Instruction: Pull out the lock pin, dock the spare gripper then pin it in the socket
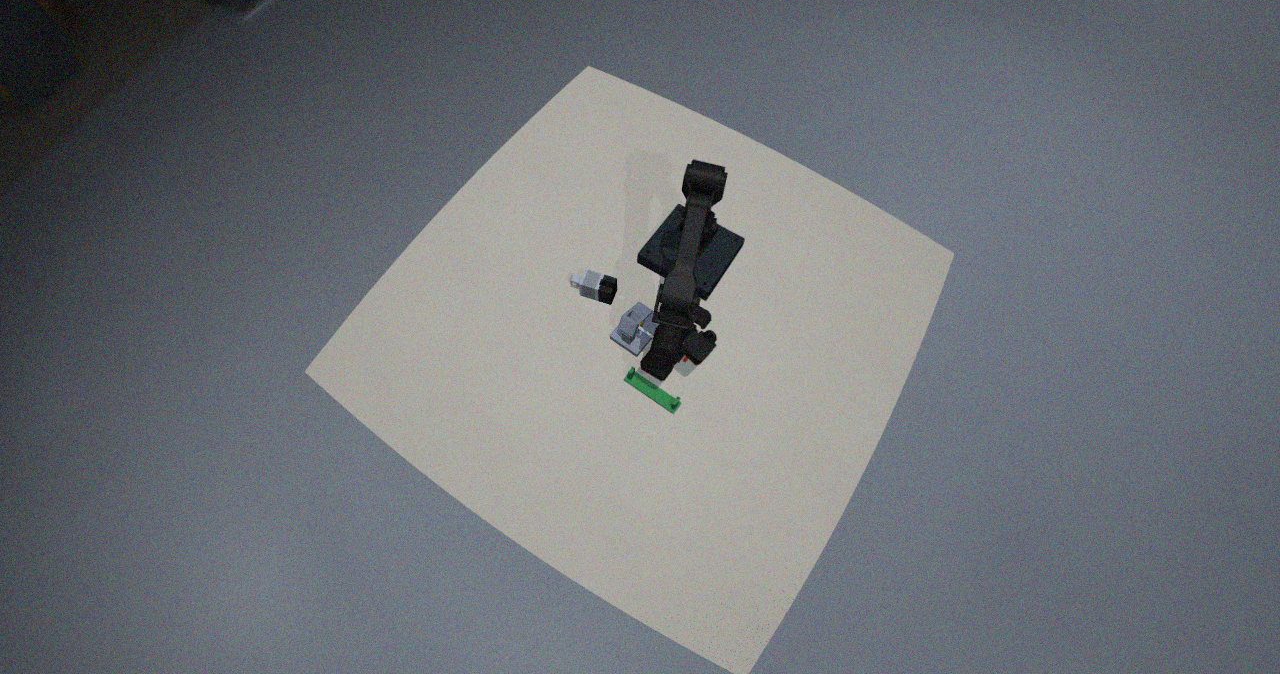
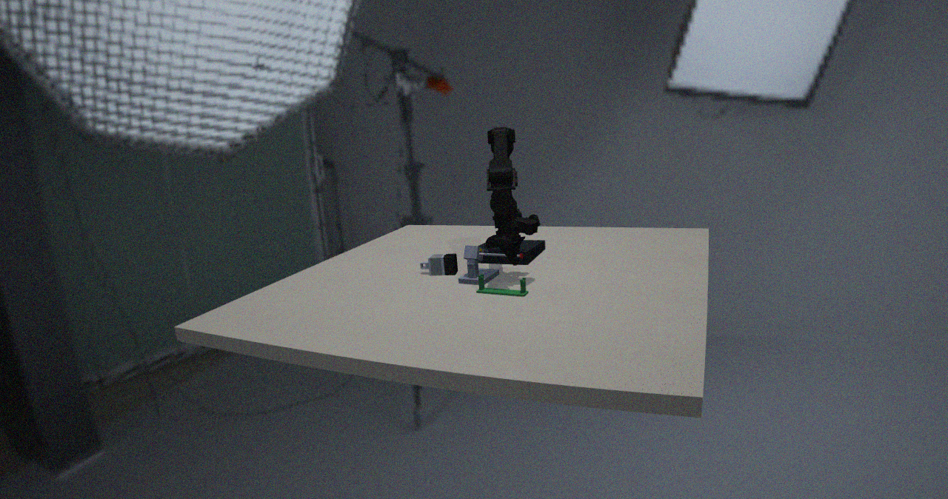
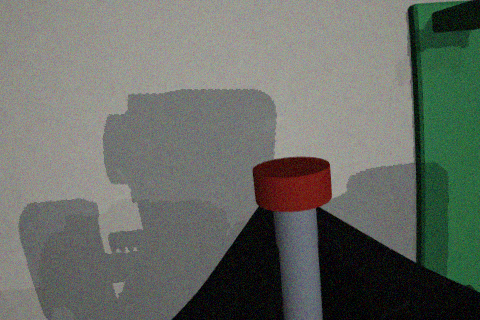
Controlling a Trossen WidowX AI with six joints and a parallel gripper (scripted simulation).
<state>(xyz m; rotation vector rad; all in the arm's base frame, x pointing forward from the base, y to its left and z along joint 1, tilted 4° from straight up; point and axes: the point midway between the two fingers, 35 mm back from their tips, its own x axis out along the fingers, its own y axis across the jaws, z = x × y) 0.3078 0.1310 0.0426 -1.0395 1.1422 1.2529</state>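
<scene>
My gripper (image 2: 512,258) (image 3: 283,217) is shut on the lock pin (image 1: 647,331) (image 2: 497,254) (image 3: 301,265), just below its red head (image 1: 684,358) (image 2: 521,255) (image 3: 292,187). The pin lies roughly level above the table, its far end pointing at the grey socket (image 1: 630,322) (image 2: 471,252). A small yellow spot shows at that end, close beside the socket; whether the end is fully clear of it I cannot tell. The socket stands on the mount's grey base (image 1: 631,347) (image 2: 472,280). The spare gripper (image 1: 591,285) (image 2: 436,264), grey with a black end, lies on the table left of the mount.
A green rack (image 1: 653,391) (image 2: 502,291) (image 3: 452,120) with two small uprights stands on the table near the mount, on the side away from the arm's base. The dark arm base plate (image 1: 720,254) (image 2: 538,251) is behind the mount. Shadows fall on the table under the gripper.
</scene>
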